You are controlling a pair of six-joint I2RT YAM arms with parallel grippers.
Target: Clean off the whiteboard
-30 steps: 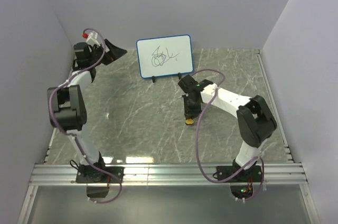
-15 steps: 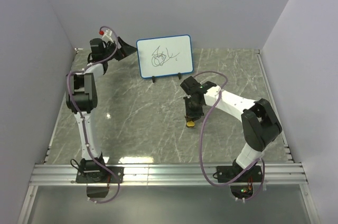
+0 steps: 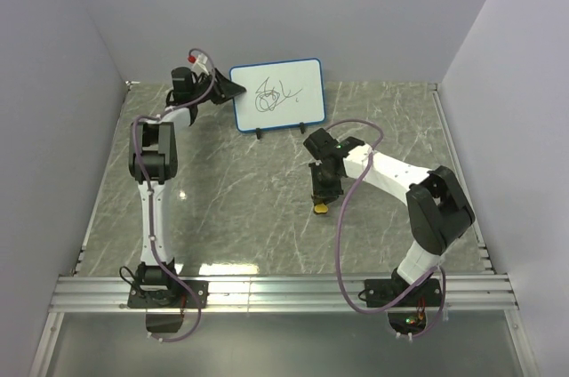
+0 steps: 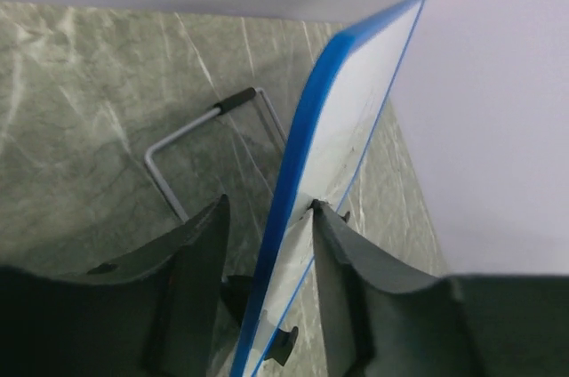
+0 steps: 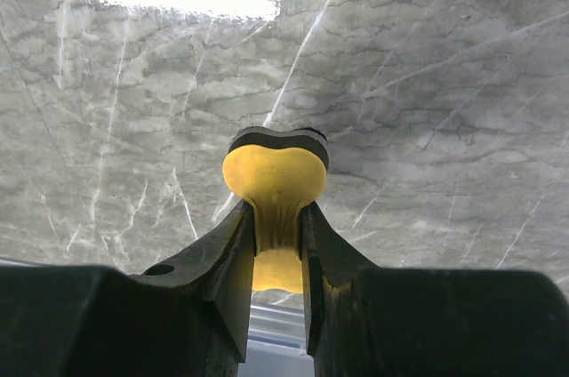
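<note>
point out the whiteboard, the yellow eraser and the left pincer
whiteboard (image 3: 277,92), top external view, middle of its white face
yellow eraser (image 5: 274,174), right wrist view, its bulging far end
left pincer (image 4: 268,210), left wrist view, midway between its fingertips

Whiteboard (image 3: 276,95) stands at table's (image 3: 222,199) back, left hand (image 3: 236,90) astride its edge (eraser (image 3: 318,206) nearer, in right hand (image 3: 320,193)).

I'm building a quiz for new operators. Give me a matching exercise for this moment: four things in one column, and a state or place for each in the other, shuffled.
1. whiteboard
2. yellow eraser
3. left gripper
4. right gripper

a. pinched between two fingers
b. open, straddling a blue rim
c. standing, black scribbles on it
d. shut around something yellow

Pairs: 1-c, 2-a, 3-b, 4-d.
</note>
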